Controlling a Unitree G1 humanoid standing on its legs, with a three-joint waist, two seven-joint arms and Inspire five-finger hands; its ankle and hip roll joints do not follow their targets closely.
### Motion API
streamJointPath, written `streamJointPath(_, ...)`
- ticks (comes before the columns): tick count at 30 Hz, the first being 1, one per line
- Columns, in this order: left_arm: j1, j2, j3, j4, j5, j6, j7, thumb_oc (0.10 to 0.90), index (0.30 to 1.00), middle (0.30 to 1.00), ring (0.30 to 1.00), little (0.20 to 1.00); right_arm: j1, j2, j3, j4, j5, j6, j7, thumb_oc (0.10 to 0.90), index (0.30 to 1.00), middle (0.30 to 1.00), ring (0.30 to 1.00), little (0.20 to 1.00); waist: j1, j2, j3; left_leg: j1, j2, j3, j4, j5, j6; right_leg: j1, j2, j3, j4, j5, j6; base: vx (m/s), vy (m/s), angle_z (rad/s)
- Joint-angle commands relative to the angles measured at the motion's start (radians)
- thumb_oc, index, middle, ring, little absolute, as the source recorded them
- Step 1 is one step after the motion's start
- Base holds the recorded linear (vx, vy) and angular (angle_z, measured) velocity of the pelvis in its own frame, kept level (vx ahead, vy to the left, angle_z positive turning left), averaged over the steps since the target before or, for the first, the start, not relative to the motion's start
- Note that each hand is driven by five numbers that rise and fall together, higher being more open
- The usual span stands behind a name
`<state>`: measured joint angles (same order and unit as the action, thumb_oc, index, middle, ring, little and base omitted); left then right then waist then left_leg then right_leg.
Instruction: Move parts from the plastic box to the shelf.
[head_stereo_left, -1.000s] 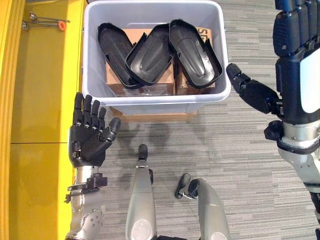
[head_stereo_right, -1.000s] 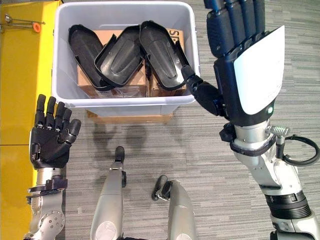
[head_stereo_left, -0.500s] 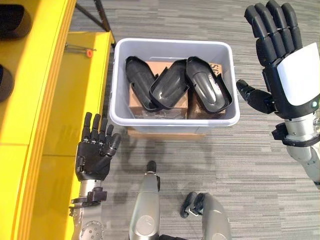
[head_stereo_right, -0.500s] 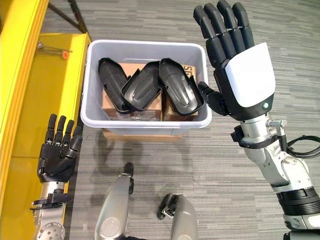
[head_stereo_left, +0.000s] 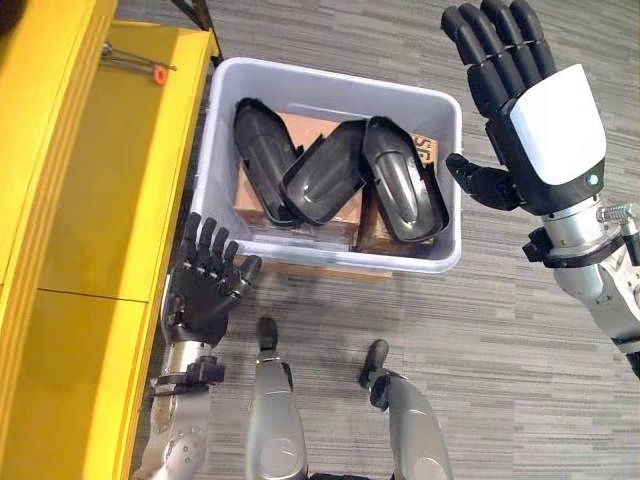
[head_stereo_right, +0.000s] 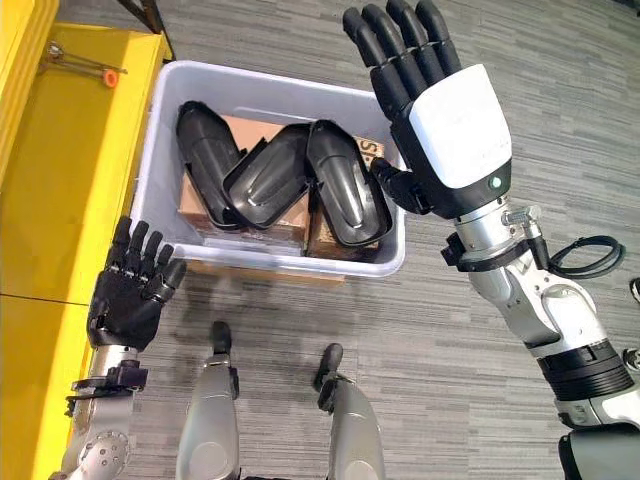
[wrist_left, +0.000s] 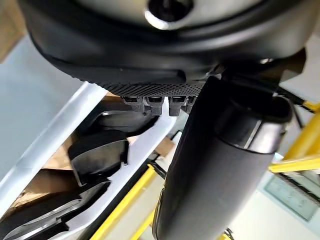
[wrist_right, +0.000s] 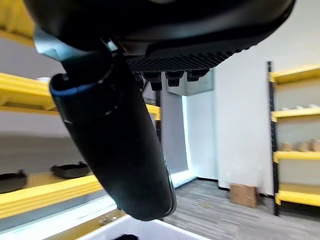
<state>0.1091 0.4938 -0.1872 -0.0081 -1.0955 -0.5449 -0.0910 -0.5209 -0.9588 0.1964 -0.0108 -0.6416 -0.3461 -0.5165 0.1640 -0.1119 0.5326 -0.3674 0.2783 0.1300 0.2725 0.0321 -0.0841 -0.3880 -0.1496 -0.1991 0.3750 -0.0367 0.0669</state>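
Right robot hand (head_stereo_right: 440, 110) spread flat beside the box of glossy moulded parts (head_stereo_right: 345, 195).

The box (head_stereo_left: 218, 150) stands on the floor (head_stereo_left: 480, 350) ahead, just right of the shelf (head_stereo_left: 90, 200). In it, three parts lean in a row — left part (head_stereo_left: 258, 150), middle part (head_stereo_left: 325, 185) and right part (head_stereo_left: 402, 190) — each overlapping the next, all resting on cartons (head_stereo_left: 385, 232) at the bottom. A small tool (head_stereo_left: 135, 66) lies on the shelf's far end. The left hand (head_stereo_left: 205, 300) hangs between shelf and box, by the box's near left corner; the right hand (head_stereo_left: 530, 110) is raised at the box's right side.
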Motion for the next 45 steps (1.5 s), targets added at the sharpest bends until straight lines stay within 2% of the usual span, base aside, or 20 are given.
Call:
streamJointPath(1, -0.094, 0.031, 0.014, -0.125, 0.012, -0.082, -0.052, 0.900, 1.000, 1.000, 1.000, 1.000, -0.113, -0.043, -0.046, -0.028, 0.046, -0.027, -0.038, 0.900, 1.000, 1.000, 1.000, 1.000, -0.013, 0.015, -0.035, 0.052, 0.053, -0.045, 0.016, -0.050, -0.047, 0.076, -0.048, 0.017, 0.000, -0.046, 0.062, 0.01, 0.027, -0.08)
streamJointPath(9, -0.109, 0.026, 0.010, -0.100, 0.036, -0.084, -0.036, 0.900, 1.000, 1.000, 1.000, 1.000, -0.115, -0.045, -0.011, 0.008, 0.015, -0.008, -0.044, 0.900, 1.000, 1.000, 1.000, 1.000, -0.013, 0.010, -0.027, 0.053, 0.047, -0.052, 0.016, -0.050, -0.044, 0.061, -0.043, 0.021, 0.029, -0.055, 0.058, 0.04, -0.011, 0.03)
streamJointPath(18, -0.114, 0.030, 0.027, -0.107, 0.063, -0.062, -0.020, 0.900, 1.000, 1.000, 1.000, 1.000, -0.097, -0.049, -0.005, 0.007, 0.052, 0.017, 0.018, 0.900, 1.000, 1.000, 1.000, 1.000, -0.014, 0.006, -0.013, -0.015, 0.043, -0.073, 0.051, -0.053, -0.043, 0.007, -0.029, 0.016, 0.059, -0.062, 0.050, 0.01, -0.047, 0.05)
streamJointPath(24, -0.129, 0.021, 0.020, -0.113, 0.079, -0.068, -0.009, 0.900, 1.000, 1.000, 1.000, 1.000, -0.089, -0.033, 0.004, 0.007, 0.036, 0.039, 0.022, 0.900, 1.000, 1.000, 1.000, 1.000, -0.025, 0.015, -0.013, -0.087, 0.041, -0.077, 0.060, -0.044, -0.042, -0.063, -0.029, 0.006, 0.081, -0.064, 0.044, -0.04, -0.012, 0.00)
streamJointPath(30, -0.133, 0.016, 0.015, -0.131, 0.087, -0.070, -0.006, 0.900, 1.000, 1.000, 1.000, 1.000, -0.053, -0.029, -0.020, -0.033, 0.037, 0.053, 0.033, 0.900, 1.000, 1.000, 1.000, 1.000, -0.049, 0.023, -0.013, -0.140, 0.034, -0.074, 0.057, -0.039, -0.039, -0.128, -0.023, 0.023, 0.092, -0.063, 0.043, -0.06, -0.005, 0.00)
streamJointPath(34, -0.119, 0.007, 0.018, -0.145, 0.093, -0.083, 0.016, 0.900, 1.000, 1.000, 1.000, 1.000, 0.028, -0.011, -0.066, -0.088, -0.064, 0.039, -0.031, 0.900, 1.000, 1.000, 1.000, 1.000, -0.065, 0.030, -0.013, -0.148, 0.027, -0.073, 0.064, -0.050, -0.037, -0.144, -0.016, 0.039, 0.103, -0.075, 0.041, 0.00, 0.000, 0.00)
streamJointPath(45, -0.127, -0.004, 0.033, -0.157, 0.094, -0.071, 0.015, 0.900, 1.000, 1.000, 1.000, 1.000, 0.024, -0.014, -0.070, -0.080, -0.051, 0.029, 0.021, 0.900, 1.000, 1.000, 1.000, 1.000, -0.075, 0.049, -0.013, -0.161, 0.017, -0.059, 0.069, -0.059, -0.034, -0.166, -0.021, 0.046, 0.097, -0.074, 0.041, -0.01, 0.005, -0.02)
